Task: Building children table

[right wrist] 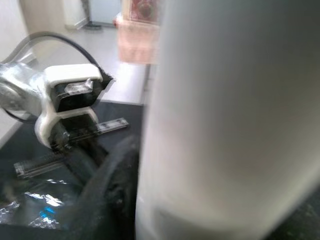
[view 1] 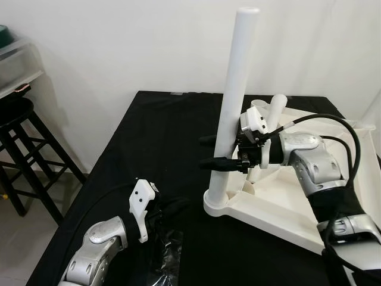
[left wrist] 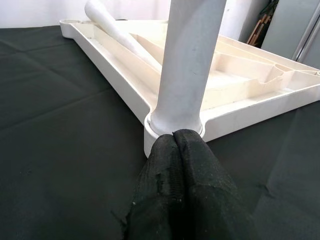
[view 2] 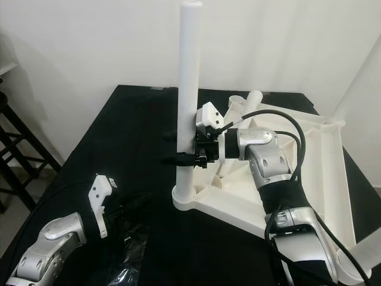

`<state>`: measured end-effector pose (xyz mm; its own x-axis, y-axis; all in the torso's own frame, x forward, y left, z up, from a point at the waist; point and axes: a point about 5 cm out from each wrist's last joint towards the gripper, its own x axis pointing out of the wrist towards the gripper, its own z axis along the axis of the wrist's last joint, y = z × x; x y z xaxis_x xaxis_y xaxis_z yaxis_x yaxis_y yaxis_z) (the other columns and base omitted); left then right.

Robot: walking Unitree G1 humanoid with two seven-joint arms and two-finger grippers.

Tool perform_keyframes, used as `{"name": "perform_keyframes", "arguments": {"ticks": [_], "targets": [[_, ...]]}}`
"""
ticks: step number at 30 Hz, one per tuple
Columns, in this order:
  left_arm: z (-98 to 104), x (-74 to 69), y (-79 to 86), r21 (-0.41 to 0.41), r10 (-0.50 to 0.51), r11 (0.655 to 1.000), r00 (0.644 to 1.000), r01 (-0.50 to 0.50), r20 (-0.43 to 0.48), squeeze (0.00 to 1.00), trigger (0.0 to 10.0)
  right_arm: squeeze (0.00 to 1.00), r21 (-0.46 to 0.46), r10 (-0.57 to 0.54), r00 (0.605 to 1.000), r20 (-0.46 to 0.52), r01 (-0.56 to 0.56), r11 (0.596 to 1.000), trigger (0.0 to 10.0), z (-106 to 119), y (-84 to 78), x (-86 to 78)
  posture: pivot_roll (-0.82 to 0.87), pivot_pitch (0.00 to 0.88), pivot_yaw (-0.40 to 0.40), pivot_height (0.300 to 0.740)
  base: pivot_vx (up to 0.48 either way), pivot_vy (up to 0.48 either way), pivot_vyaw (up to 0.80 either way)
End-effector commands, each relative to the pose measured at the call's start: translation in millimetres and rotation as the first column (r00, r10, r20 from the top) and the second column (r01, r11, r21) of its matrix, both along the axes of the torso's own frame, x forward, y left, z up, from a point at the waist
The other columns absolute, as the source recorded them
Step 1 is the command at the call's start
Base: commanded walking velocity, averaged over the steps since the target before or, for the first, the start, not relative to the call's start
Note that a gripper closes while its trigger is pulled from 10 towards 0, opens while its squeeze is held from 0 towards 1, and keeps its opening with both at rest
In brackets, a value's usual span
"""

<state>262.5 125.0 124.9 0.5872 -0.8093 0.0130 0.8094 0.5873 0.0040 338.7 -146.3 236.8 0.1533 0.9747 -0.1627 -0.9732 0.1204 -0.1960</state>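
**Left eye view: right gripper clamped on the upright table leg**

I see a black stool (view 1: 18, 128) left of the black-covered table (view 1: 143, 137), and crinkled clear plastic (view 1: 169, 262) by my left gripper (view 1: 175, 207), whose fingers are pressed together on nothing, pointing at the leg's socket. The white tabletop (view 1: 286, 208) lies upside down, a loose leg (left wrist: 112, 27) resting in its ribbed underside. My right gripper (view 1: 214, 152) has its fingers closed around the smooth white leg (view 1: 235, 89) standing upright in the near corner.
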Motion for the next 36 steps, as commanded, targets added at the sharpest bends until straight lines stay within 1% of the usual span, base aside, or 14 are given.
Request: {"name": "perform_keyframes", "arguments": {"ticks": [1, 4, 5, 6, 7, 13, 14, 16, 17, 19, 20, 34, 35, 36], "targets": [[-2, -1.8, 1.2, 0.007, -0.001, 1.000, 1.000, 0.002, -0.010, 0.00, 10.0, 0.00, -0.031, 0.013, 1.000, -0.013, -0.013, 0.999, 0.0, -13, 5.1, -3.7, -0.05, 0.006, -0.021, 0.740, 0.000, 0.000, 0.00], [-2, -2.1, 1.4, 0.005, 0.000, 1.000, 1.000, 0.000, -0.009, 0.00, 10.0, 0.00, -0.098, -0.148, 0.989, -0.028, 0.145, 0.985, 0.0, -34, 12.1, -2.6, -0.05, 0.007, -0.029, 0.740, 0.000, 0.000, 0.00], [-2, -2.0, 2.6, 0.003, 0.003, 1.000, 1.000, -0.003, -0.011, 0.00, 10.0, 0.00, -0.052, -0.425, 0.898, -0.111, 0.422, 0.905, 0.0, -56, 32.7, 4.3, -0.06, 0.009, -0.033, 0.740, 0.000, 0.000, 0.00], [-2, -2.0, 2.6, 0.003, 0.003, 1.000, 1.000, -0.003, -0.011, 0.00, 10.0, 0.00, -0.052, -0.425, 0.898, -0.111, 0.422, 0.905, 0.0, -56, 32.7, 4.3, -0.06, 0.009, -0.033, 0.740, 0.000, 0.000, 0.00], [-1, -1.1, 3.0, -0.014, 0.003, 1.000, 1.000, -0.003, -0.019, 0.00, 10.0, 0.00, -0.092, -0.628, 0.728, -0.274, 0.630, 0.771, 0.0, -99, 75.4, -20.4, -0.06, 0.019, -0.017, 0.740, 0.000, 0.000, 0.00], [-2, 1.1, 1.3, -0.001, -0.009, 1.000, 1.000, 0.009, -0.018, 0.00, 10.0, 0.00, -0.034, -0.536, 0.789, -0.300, 0.552, 0.833, 0.0, -102, 103.7, -34.6, -0.06, 0.000, -0.009, 0.740, 0.000, 0.000, 0.00], [-2, 1.9, 0.8, -0.001, -0.009, 1.000, 1.000, 0.009, -0.017, 0.00, 10.0, 0.00, -0.020, -0.545, 0.791, -0.279, 0.562, 0.827, 10.0, -97, 101.2, -27.5, -0.07, 0.000, -0.015, 0.740, 0.000, 0.000, 0.00], [-2, 2.6, 0.4, -0.003, -0.007, 1.000, 1.000, 0.007, -0.017, 0.00, 10.0, 0.00, -0.007, -0.536, 0.801, -0.268, 0.554, 0.832, 10.0, -93, 99.5, -23.8, -0.07, 0.000, -0.023, 0.740, 0.000, 0.000, 0.00], [-2, 3.3, 0.4, -0.005, -0.001, 1.000, 1.000, 0.001, -0.015, 0.00, 10.0, 0.67, 0.012, -0.507, 0.819, -0.269, 0.529, 0.849, 10.0, -89, 99.7, -23.6, -0.06, 0.000, -0.028, 0.740, 0.000, 0.000, 0.00], [-2, 3.3, 0.4, -0.005, -0.001, 1.000, 1.000, 0.001, -0.015, 0.00, 10.0, 0.67, 0.012, -0.507, 0.819, -0.269, 0.529, 0.849, 10.0, -89, 99.7, -23.6, -0.06, 0.000, -0.028, 0.740, 0.000, 0.000, 0.00], [-2, 3.7, 0.7, -0.005, 0.008, 1.000, 1.000, -0.008, -0.010, 0.00, 10.0, 1.00, 0.028, -0.469, 0.841, -0.269, 0.493, 0.870, 10.0, -86, 100.8, -25.9, -0.06, 0.000, -0.029, 0.740, 0.000, 0.000, 0.00], [10, 18.5, 25.2, -0.075, 0.301, 0.951, 0.953, -0.299, 0.019, 0.00, 10.0, 1.00, 0.068, -0.457, 0.864, -0.212, 0.480, 0.875, 10.0, -88, 55.6, -80.3, -0.11, 0.025, 0.006, 0.740, 0.000, 0.000, 0.00], [12, 20.2, 28.6, -0.090, 0.326, 0.942, 0.945, -0.324, 0.017, 0.00, 10.0, 0.85, 0.076, -0.426, 0.877, -0.222, 0.451, 0.889, 10.0, -88, 50.9, -89.0, -0.11, 0.026, 0.011, 0.740, 0.000, 0.000, 0.00], [13, 21.4, 31.2, -0.100, 0.345, 0.934, 0.938, -0.342, 0.014, 0.00, 10.0, 0.00, 0.084, -0.400, 0.887, -0.231, 0.428, 0.900, 10.0, -87, 47.0, -95.0, -0.11, 0.026, 0.011, 0.740, 0.000, 0.000, 0.00]]}}
